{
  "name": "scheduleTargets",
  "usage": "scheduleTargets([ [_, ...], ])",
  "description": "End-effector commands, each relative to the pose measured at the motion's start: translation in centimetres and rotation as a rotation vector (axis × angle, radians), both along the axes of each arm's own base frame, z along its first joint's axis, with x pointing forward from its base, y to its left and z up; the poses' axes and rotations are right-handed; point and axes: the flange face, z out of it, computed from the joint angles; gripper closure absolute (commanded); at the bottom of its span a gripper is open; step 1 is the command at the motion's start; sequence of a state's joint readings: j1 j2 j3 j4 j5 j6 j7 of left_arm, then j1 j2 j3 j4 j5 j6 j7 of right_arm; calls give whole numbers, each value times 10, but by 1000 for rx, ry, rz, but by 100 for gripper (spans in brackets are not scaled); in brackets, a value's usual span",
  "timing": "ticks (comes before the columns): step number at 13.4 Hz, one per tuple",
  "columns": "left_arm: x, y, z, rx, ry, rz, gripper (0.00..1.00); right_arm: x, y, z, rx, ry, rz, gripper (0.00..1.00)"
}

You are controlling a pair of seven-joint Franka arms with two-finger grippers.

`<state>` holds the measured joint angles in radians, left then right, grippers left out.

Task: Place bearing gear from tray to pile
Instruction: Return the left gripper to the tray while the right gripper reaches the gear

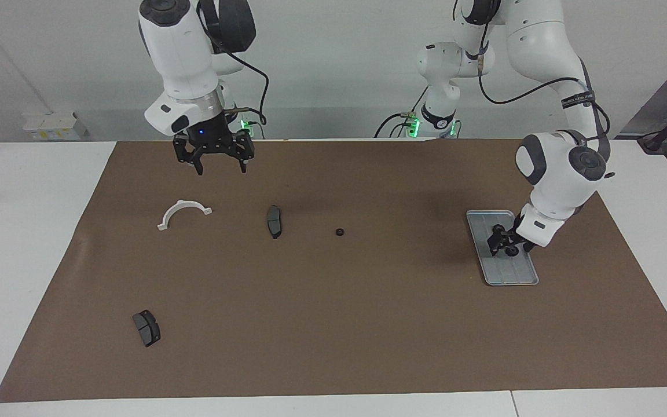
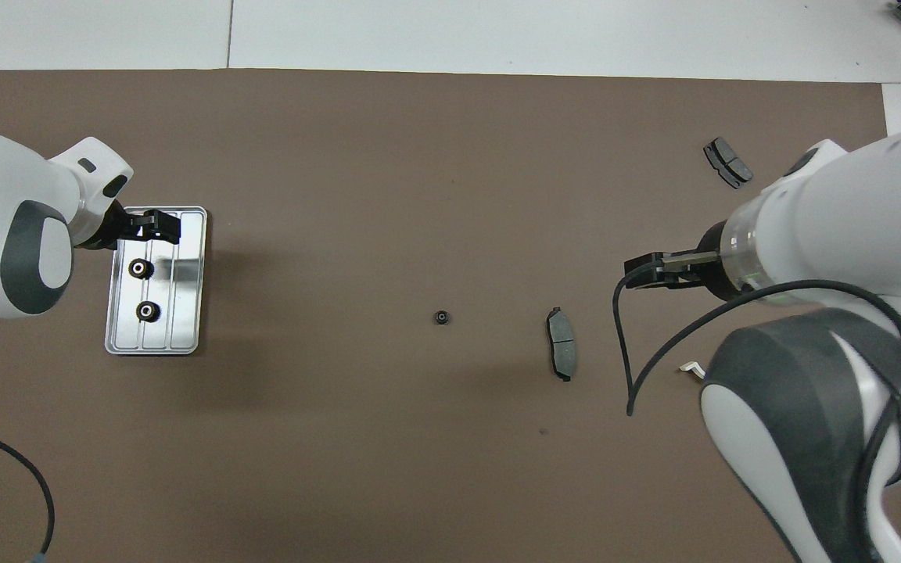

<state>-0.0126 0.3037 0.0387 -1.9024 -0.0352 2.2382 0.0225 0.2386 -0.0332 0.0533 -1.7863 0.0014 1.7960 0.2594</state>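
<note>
The silver tray (image 2: 188, 281) lies at the left arm's end of the mat; it also shows in the facing view (image 1: 519, 275). Two black bearing gears (image 2: 140, 268) (image 2: 147, 311) sit in it, and one shows in the facing view (image 1: 510, 251). My left gripper (image 1: 508, 245) hangs open just above that gear, over the tray (image 2: 155, 227). A third bearing gear (image 1: 340, 233) (image 2: 441, 317) lies on the mat mid-table. A white bracket (image 1: 183, 213) and two brake pads (image 1: 274, 220) (image 1: 146, 328) lie scattered. My right gripper (image 1: 220, 167) moves, open and raised, over the mat near the bracket.
The brown mat (image 1: 333, 324) covers most of the white table. In the overhead view the right arm (image 2: 810, 258) hides most of the bracket, with only its tip (image 2: 691, 367) showing. The brake pads (image 2: 561, 353) (image 2: 727, 163) lie far apart.
</note>
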Motion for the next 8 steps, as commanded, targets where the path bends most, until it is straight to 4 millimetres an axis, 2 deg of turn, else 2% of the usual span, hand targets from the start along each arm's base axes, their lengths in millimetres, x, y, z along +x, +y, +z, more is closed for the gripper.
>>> scheduleTargets([
  [1, -23, 15, -14, 3, -36, -36, 0, 5, 40, -38, 26, -4, -20, 0],
  [3, -23, 23, -21, 4, -35, -40, 0, 11, 79, -71, 22, -6, -42, 0],
  [5, -24, 23, -23, 4, -32, -40, 10, 17, 109, -102, 35, -21, -64, 0],
  [6, -22, 23, -24, 2, -44, -35, 15, 21, 116, -115, 39, -28, -86, 0],
  [8, -22, 22, -36, 3, -44, -38, 23, 19, 148, -142, 49, -38, -92, 0],
])
